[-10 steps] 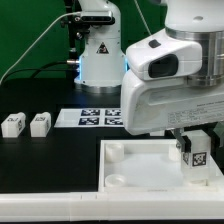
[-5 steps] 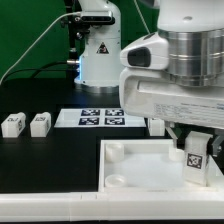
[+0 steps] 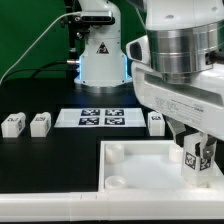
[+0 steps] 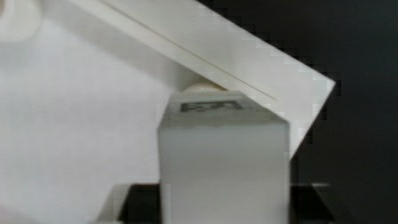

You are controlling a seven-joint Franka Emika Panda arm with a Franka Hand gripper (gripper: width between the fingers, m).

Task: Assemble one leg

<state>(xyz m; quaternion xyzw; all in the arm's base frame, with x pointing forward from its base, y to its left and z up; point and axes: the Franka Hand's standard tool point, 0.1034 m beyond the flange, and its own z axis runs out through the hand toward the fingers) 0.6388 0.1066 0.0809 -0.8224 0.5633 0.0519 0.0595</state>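
My gripper [image 3: 196, 150] is shut on a white leg block [image 3: 196, 161] with a marker tag facing the camera. It holds the leg upright over the near right corner of the large flat white plate [image 3: 140, 165], which has round corner sockets. In the wrist view the leg [image 4: 221, 150] stands between my dark fingers [image 4: 146, 200], above the plate's corner [image 4: 267, 70]. Whether the leg touches the plate I cannot tell. Two more legs [image 3: 13, 125] [image 3: 40, 123] lie at the exterior view's left, and another [image 3: 156, 122] lies behind the plate.
The marker board [image 3: 95, 118] lies behind the plate. A white robot base [image 3: 98, 50] stands at the back. The table is black, with its front edge just below the plate.
The wrist has turned, uncovering the leg behind the plate. The held leg stays over the plate's right corner, at about the same height.
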